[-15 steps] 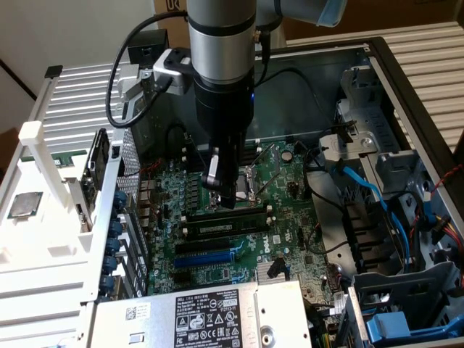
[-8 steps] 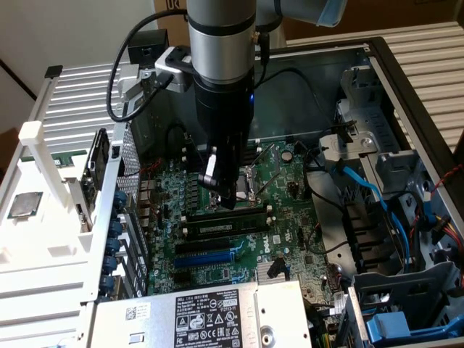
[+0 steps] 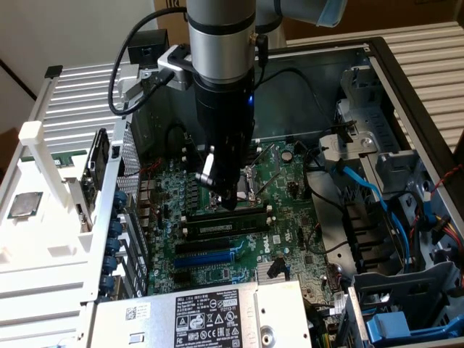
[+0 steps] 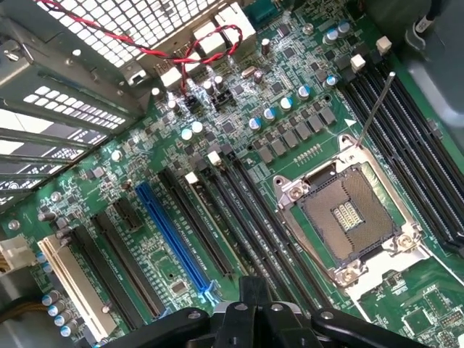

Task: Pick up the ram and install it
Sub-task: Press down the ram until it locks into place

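green motherboard (image 4: 239, 145), blue slot (image 4: 172, 239), bare socket (image 4: 346, 217)

The computer case (image 3: 406, 80) lies open on top, so there is room to come down from above. The green board (image 3: 290, 210) sits deep inside with metal walls all around. The arm's dark pincer (image 3: 230, 199) hangs low over the middle of the board, closed, just above the long black slots (image 3: 225, 217). On the exterior view's right, blue cables (image 3: 373, 196) and black wires (image 3: 330, 217) cross the gap beside the board. A gray drive cage (image 3: 406, 283) blocks that corner. At the front, the silver power box (image 3: 210, 315) stands in the way. On the exterior view's left, a metal grille wall (image 4: 145, 22) closes the side, with a red and black wire (image 4: 196, 47) hanging near it.
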